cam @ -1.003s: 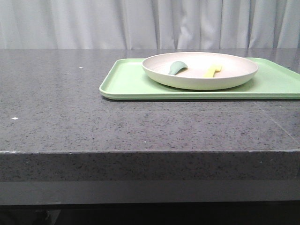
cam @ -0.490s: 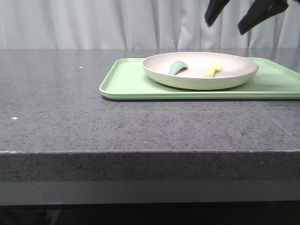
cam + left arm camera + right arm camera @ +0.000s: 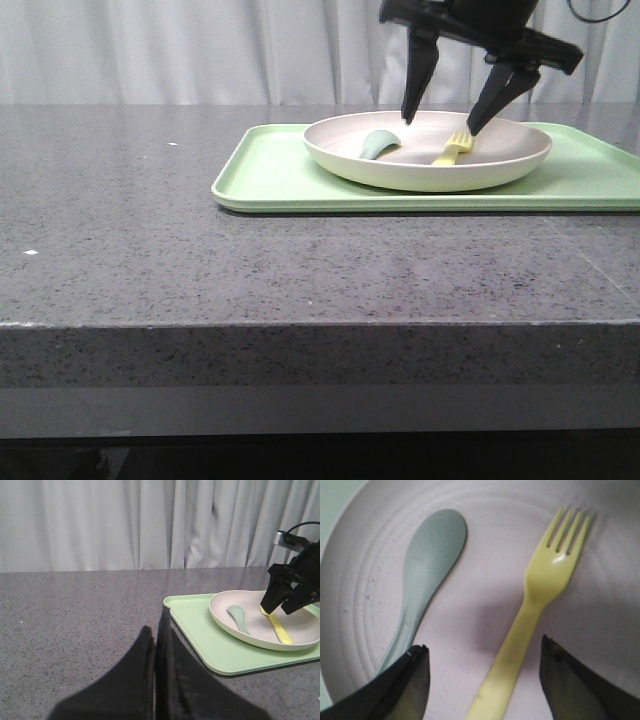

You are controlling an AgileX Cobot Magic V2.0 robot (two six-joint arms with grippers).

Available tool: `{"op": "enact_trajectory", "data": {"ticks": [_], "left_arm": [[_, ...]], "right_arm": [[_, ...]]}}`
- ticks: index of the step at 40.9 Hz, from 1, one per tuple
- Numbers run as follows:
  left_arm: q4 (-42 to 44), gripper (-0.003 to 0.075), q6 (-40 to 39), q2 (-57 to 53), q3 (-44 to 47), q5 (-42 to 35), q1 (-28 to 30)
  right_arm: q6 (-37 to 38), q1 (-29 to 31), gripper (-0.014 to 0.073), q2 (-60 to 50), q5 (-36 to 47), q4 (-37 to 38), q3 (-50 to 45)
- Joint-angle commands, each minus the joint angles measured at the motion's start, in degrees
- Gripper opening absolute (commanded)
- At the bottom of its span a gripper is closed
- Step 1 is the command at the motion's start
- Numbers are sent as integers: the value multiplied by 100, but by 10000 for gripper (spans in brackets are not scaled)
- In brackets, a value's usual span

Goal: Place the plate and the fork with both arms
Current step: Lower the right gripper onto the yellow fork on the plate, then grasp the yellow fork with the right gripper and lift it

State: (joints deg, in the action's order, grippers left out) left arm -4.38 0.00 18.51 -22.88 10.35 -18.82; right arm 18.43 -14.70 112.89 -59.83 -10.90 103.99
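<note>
The cream plate [image 3: 420, 181] rests on a light-green tray, and the pale-yellow fork [image 3: 453, 150] lies inside it. My right gripper [image 3: 440, 125] is open and low over the plate, one finger on each side of the fork's handle without touching it. The right wrist view shows the fork [image 3: 540, 595] on the plate [image 3: 485, 535], its handle running between the fingers of the right gripper [image 3: 482, 647]. My left gripper [image 3: 156, 625] is shut on nothing, over bare table well to the left of the plate [image 3: 220, 623]. From there the fork [image 3: 277, 629] and the right gripper [image 3: 278, 609] also show.
A grey-green spoon [image 3: 378, 143] lies in the plate beside the fork, close to one right finger [image 3: 415, 680]. The flat green tray [image 3: 270, 170] sits at the back right of the dark speckled table [image 3: 150, 250]. A grey curtain hangs behind.
The right gripper came into view from above and dropped down over the plate, open, until its fingers stood either side of the fork. Plate, fork and spoon have not moved.
</note>
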Motion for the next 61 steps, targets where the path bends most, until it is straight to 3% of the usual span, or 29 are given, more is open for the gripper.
{"op": "enact_trajectory", "data": {"ticks": [1,23,26,33,38,54,61], "left_arm": [[2,-18,0,61,-153,-484,6],[2,-18,0,61,-153,-484,6],[2,-18,0,61,-153,-484,6],[2,-18,0,61,-153,-484,6],[2,-18,0,61,-153,-484,6],[2,-18,0,61,-153,-484,6],[2,-18,0,61,-153,-484,6]], "right_arm": [[43,9,492,-151,-100,47,365],[108,9,480,103,-350,64,379],[108,9,418,103,-400,64,379],[108,9,160,103,-418,64,379],[108,9,45,103,-418,64,379],[88,71,15,-172,-391,64,379],[-248,483,15,-793,-384,72,379]]}}
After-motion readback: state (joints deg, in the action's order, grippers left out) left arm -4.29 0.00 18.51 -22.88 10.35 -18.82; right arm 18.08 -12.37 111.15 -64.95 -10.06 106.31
